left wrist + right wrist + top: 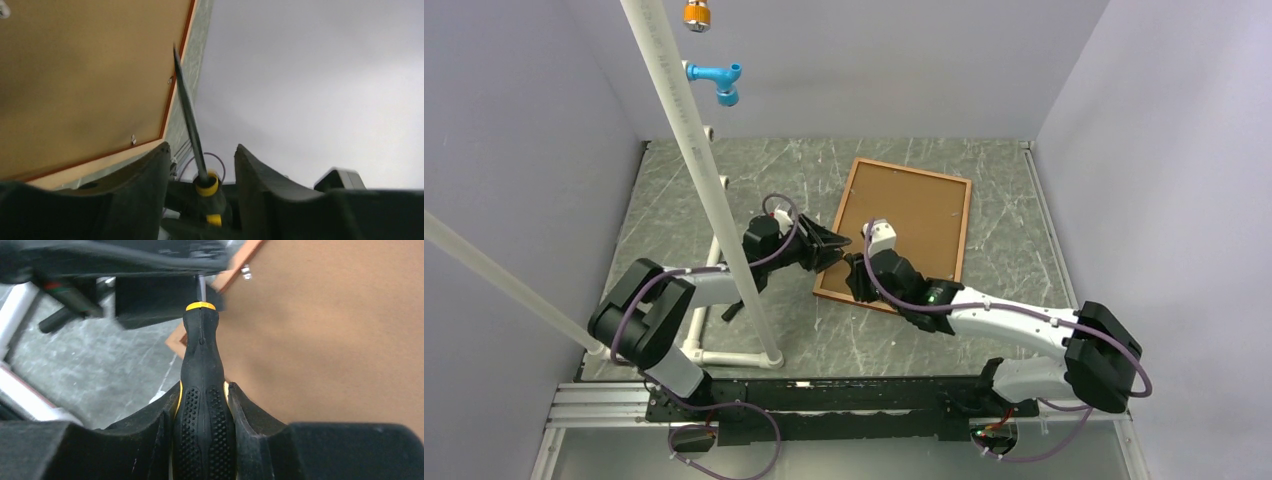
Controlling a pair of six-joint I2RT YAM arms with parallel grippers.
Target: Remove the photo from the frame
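Your right hand (202, 390) pinches a black-and-yellow screwdriver (200, 350) by its handle, the shaft passing between the spread fingers of your left hand (201, 148) at 12 o'clock, while the frame (914, 170) lies flat on the bench (1014, 200) toward 12 o'clock, the photo (914, 215) inside with its brown backing up.

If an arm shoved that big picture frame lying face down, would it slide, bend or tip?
Probably slide: the frame lies flat on the smooth table, so tipping seems unlikely. It looks thin and wide, so likely light, and an off-centre push may spin it. The backing board looks flat, so probably stiff.
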